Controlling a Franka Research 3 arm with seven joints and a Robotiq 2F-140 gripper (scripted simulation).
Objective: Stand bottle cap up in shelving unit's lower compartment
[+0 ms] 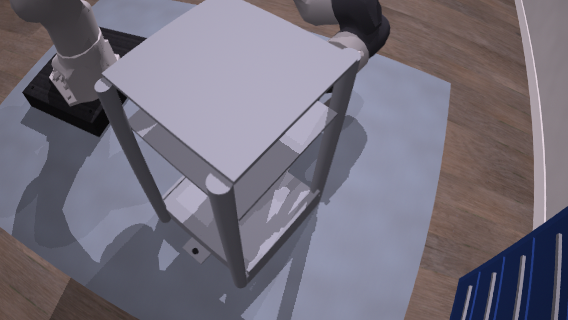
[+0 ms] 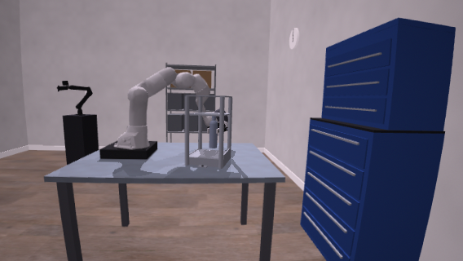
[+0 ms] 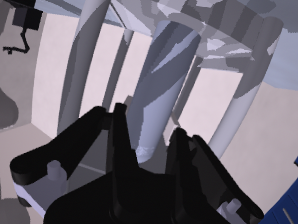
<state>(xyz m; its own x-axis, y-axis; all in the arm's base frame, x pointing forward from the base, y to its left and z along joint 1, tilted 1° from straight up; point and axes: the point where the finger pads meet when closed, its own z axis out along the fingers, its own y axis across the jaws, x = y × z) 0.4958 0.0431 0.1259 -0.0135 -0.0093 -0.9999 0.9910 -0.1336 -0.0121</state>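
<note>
The grey-blue bottle [image 2: 213,133] stands upright, cap up, between the posts of the shelving unit, at the height of the lower compartment. I cannot tell whether its base touches the floor. In the wrist view my gripper [image 3: 147,110] is shut on the bottle [image 3: 160,90], with a black finger on each side of its body. The gripper reaches in from the unit's far right side [image 2: 222,130]. In the overhead view the top shelf [image 1: 230,90] hides the bottle and the fingers; only the arm's wrist [image 1: 357,42] shows at the shelf's far corner.
The arm's black base [image 1: 65,97] sits on the table left of the unit. Four posts [image 1: 227,230] stand at the unit's corners. A blue drawer cabinet [image 2: 379,134] stands right of the table. A black pedestal with a small arm [image 2: 79,134] stands to the left.
</note>
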